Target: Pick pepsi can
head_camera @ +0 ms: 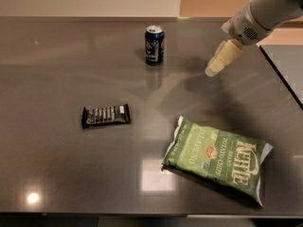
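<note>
The glossy table (57, 174) is lit from overhead, and two glare patches are seen near its front edge: a small round one at left, a pale square one beside the chips bag (215, 157). A soft shadow is cast below the gripper (211, 70), held above the table's far right, and the pepsi can (154, 44) is faintly mirrored.

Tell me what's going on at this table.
The robot's single arm reaches in from the upper right. Its gripper hovers above the dark table, to the right of the pepsi can and apart from it. The can stands upright near the far edge and has not yet been picked. A black candy bar lies left of centre, and a green bag of chips lies at the near right. Neither is being handled.
</note>
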Controlling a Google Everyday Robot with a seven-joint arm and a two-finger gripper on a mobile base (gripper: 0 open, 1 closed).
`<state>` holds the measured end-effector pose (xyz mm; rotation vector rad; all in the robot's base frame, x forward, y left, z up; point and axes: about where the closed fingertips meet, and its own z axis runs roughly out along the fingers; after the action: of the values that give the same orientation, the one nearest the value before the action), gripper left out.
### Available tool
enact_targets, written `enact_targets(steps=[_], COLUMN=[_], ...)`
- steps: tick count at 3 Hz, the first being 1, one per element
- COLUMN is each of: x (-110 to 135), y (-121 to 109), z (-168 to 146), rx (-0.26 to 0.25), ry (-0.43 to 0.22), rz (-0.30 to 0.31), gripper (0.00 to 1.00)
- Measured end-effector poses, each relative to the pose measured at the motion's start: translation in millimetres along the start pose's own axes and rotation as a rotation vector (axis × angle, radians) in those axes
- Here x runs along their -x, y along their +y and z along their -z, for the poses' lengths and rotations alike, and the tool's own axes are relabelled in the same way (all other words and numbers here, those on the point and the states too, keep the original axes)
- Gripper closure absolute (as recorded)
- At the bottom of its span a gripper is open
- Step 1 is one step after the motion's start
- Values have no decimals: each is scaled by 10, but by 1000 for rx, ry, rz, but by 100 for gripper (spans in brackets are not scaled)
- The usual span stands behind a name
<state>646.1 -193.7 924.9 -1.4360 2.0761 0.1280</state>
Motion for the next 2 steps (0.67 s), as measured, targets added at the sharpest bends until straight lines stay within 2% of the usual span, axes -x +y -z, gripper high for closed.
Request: enact_targets(steps=[1, 2], x=[232, 525], y=[-309, -407], z=[-408, -739], rx=[5, 14], ry=[-86, -163], rz=[-43, -72], gripper=[0, 0])
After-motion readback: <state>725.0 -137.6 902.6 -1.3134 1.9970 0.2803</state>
